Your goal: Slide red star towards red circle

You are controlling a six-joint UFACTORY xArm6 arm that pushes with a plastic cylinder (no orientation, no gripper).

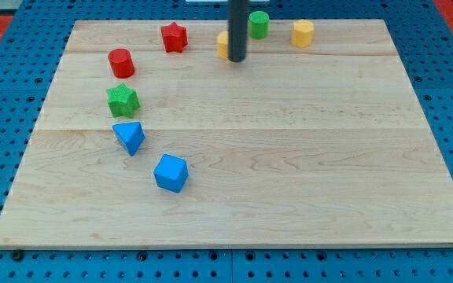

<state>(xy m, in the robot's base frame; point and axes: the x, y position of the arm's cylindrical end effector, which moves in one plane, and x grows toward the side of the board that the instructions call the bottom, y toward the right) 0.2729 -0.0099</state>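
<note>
Red star (174,37): near the view's top, left of my tip, well apart from it.
Red circle (121,62): farther left of my tip, slightly lower.
My tip (237,59): plain rod, no jaws; touching a half-hidden yellow block (222,45).
Green cylinder (259,23): just up-right of it.

On the wooden board (289,157) I see a green star (123,101), a blue triangle (130,137) at its six o'clock, a blue cube (171,173), a green cylinder (259,24), a yellow hexagon (303,33) at its three o'clock, and a half-hidden yellow block (222,45).
</note>
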